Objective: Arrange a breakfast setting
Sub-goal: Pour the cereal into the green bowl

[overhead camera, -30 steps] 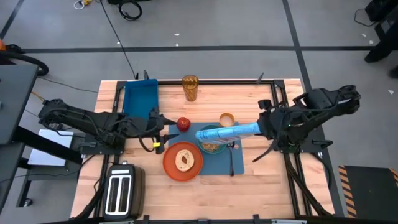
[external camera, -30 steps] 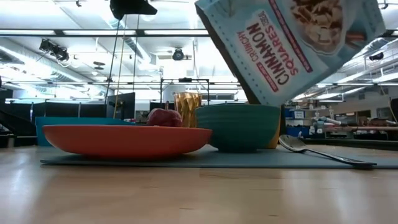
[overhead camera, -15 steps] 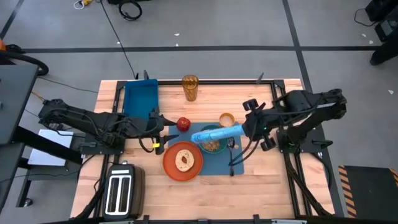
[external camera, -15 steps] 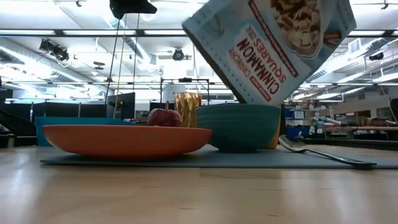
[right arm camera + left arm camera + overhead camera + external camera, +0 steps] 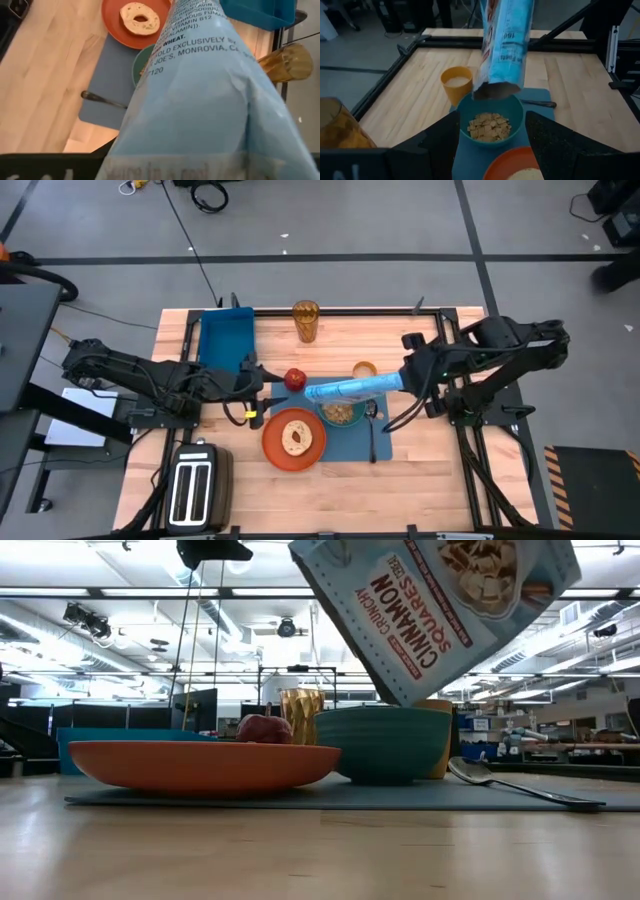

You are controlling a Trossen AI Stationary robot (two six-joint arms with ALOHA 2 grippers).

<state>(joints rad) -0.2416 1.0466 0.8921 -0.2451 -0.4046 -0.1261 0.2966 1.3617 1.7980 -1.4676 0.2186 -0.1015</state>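
A blue placemat [image 5: 352, 442] carries an orange plate [image 5: 272, 442] with a bagel [image 5: 295, 438], a teal bowl [image 5: 492, 112] holding cereal squares, and a spoon [image 5: 373, 435]. An orange cup [image 5: 365, 371] and a red apple [image 5: 295, 379] stand at the mat's far edge. My right gripper [image 5: 403, 381] is shut on a light-blue cereal box [image 5: 350, 389], tilted with its open end [image 5: 492, 91] down above the bowl. My left gripper [image 5: 492, 120] waits open left of the mat, pointing at the bowl. My right gripper holds the cereal box by its upper, closed end [image 5: 392, 384], coming from the table's right and slanting downward. The box itself hides the fingers in the right wrist view. The box [image 5: 440, 610] is lifted clear and tilted, its open end lowest, just above the bowl.
A deep blue bin [image 5: 226, 338] sits at the far left, a silver toaster [image 5: 190, 485] at the near left corner, and an amber glass [image 5: 306, 320] near the far edge. Bare wood lies along the near edge and right of the mat.
My right gripper has carried the cereal box a little toward the table's left and far edge and slightly up. The box stays tilted with its open end down over the bowl.
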